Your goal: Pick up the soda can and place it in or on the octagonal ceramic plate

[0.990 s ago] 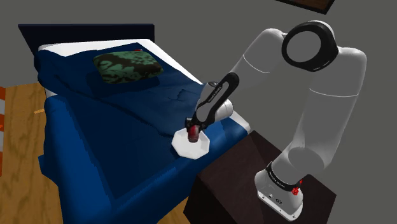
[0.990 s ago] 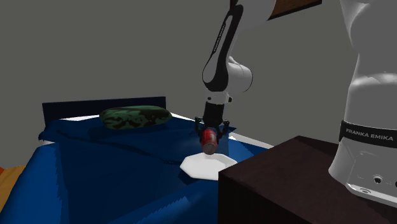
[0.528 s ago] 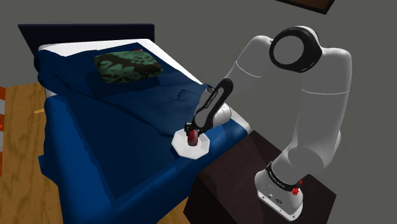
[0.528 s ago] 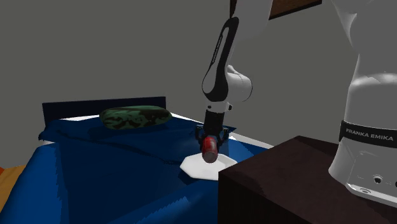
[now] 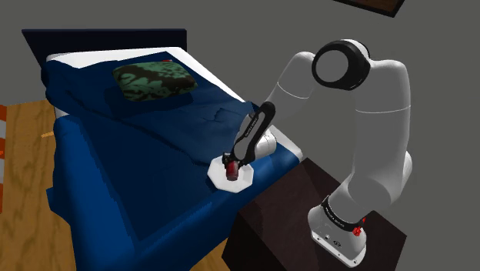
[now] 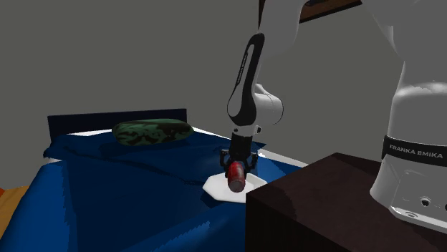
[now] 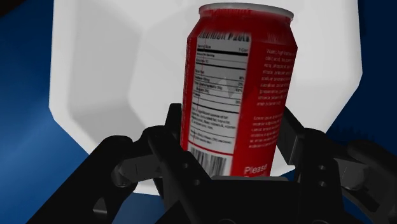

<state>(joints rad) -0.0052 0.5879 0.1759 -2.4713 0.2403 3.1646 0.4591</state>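
red printed soda can [image 7: 238,83] pinched in my jaws, over the white octagonal plate [image 7: 95,76]
my jaws clamp the can low on its sides, its far end over the plate's middle; whether it touches i cannot tell. i'd ease straight down until it seats, then spread to let go. its label reads "please" beside a barcode; the finer print i can't make out. the plate lies on the blue bed [image 5: 115,169]; farther off, the band on my white arm [image 6: 417,107] says "franka emika".
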